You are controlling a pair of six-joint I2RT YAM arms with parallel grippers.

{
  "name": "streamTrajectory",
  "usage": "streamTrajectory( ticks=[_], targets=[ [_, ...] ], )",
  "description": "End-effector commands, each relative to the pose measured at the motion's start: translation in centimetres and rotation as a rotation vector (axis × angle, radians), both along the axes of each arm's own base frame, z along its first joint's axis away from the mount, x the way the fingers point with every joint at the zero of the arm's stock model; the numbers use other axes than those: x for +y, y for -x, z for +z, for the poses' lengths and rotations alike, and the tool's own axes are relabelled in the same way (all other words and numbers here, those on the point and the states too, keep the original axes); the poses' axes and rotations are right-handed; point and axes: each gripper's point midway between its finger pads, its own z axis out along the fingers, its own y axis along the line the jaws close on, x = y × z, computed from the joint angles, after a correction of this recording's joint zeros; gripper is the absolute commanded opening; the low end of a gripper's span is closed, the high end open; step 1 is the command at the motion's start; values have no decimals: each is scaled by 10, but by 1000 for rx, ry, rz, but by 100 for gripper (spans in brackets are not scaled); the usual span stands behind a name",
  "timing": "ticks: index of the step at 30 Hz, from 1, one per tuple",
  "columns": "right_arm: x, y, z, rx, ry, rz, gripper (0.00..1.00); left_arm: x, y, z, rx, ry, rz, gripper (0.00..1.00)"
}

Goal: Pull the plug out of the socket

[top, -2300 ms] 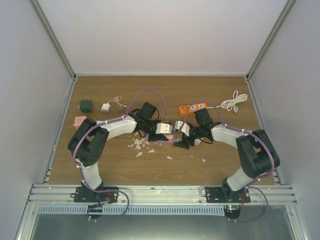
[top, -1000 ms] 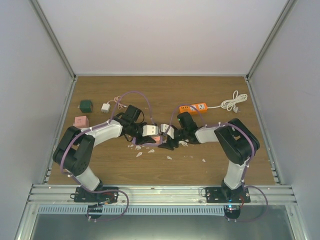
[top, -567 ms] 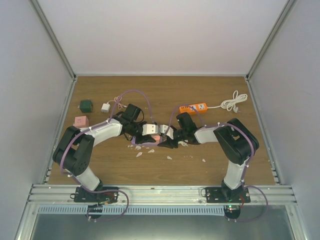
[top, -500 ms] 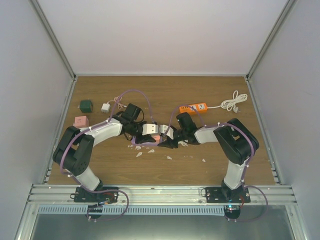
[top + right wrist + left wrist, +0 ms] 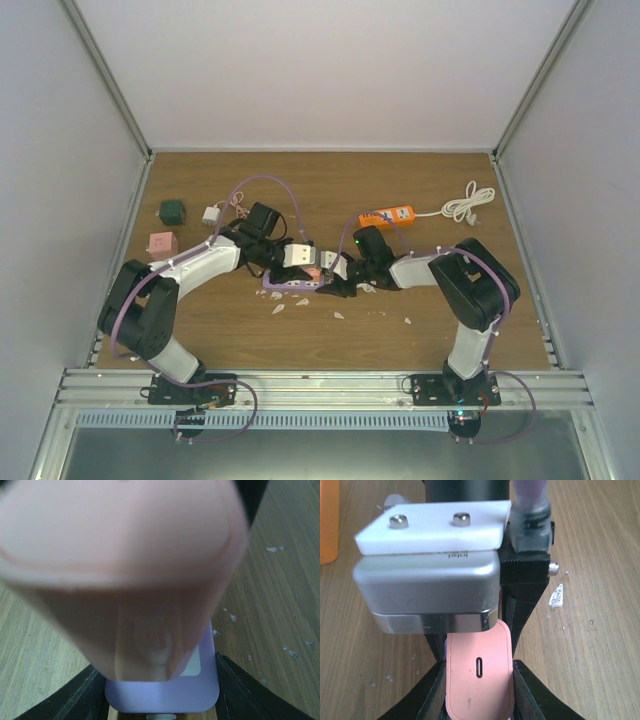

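Left gripper (image 5: 479,707): clenched on the pink plug (image 5: 479,670). A finger presses each flank, and the port face looks up at my wrist cam.
Right gripper (image 5: 161,706): the jaws came in over the last second and have now settled. The fingers sit against both sides of the purple socket (image 5: 197,692), so it reads as a grasp.
Change: the left arm has swung slightly toward the upper left of the top view, and more of the socket shows there at centre frame.
Meaning: both halves are gripped. I judge the setup done and the pull itself under way.
Plug vs grippers: at centre of the top view, between the two wrists, which nearly touch.
Plug vs socket: in the right wrist view the blurred plug fills the upper frame, raised above the socket at lower centre. The pins have started out.
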Motion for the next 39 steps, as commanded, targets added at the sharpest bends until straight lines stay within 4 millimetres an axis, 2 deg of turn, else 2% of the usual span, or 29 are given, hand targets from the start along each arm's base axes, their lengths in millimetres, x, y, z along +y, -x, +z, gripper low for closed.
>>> streamTrajectory(
  ticks=[1,5,8,14,18,24,29,34,39],
  targets=[
    [-9,11,-13,5,51,6,42,2,2,22,-59,37,-18,24],
    [-8,10,-11,3,50,6,42,13,6,22,-53,19,-4,24],
    [-8,9,-8,-2,50,10,42,29,2,24,-46,4,35,24],
    [-5,8,-4,11,50,19,42,82,-26,33,-5,-30,195,25],
    [-2,5,-2,15,57,29,44,121,-44,29,54,-73,293,26],
    [0,5,1,29,65,46,50,180,-70,14,206,-102,444,26],
    [0,8,4,38,62,55,60,217,-78,-4,348,-95,526,26],
    [0,7,9,38,58,50,72,246,-83,-22,443,-79,588,27],
    [1,8,14,45,50,45,77,263,-82,-39,531,-71,623,28]
  ],
)
